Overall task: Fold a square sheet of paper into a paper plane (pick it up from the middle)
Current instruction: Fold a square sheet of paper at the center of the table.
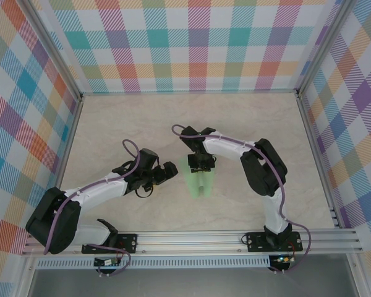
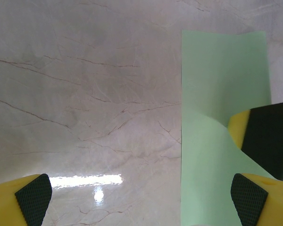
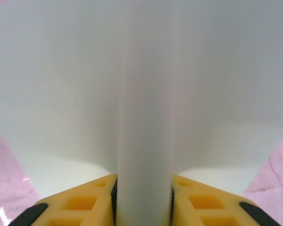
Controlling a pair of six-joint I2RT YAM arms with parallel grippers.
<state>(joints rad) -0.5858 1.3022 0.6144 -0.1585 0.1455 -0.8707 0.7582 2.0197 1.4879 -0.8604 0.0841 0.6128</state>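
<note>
Early days on this one imo. The right gripper (image 1: 201, 162) is pinching the square sheet of paper (image 1: 198, 184) at its middle, dead centre of the overhead frame. The right wrist view has a ridge of paper squeezed up between the yellow fingers (image 3: 85, 202). The sheet's bunched into a soft curl over the marble-look table (image 1: 111, 117), with no crisp creases I can see. The left gripper (image 1: 167, 172) sits just left of it, jaws wide, holding nothing. All the real folding is left: no nose, no wings.
</note>
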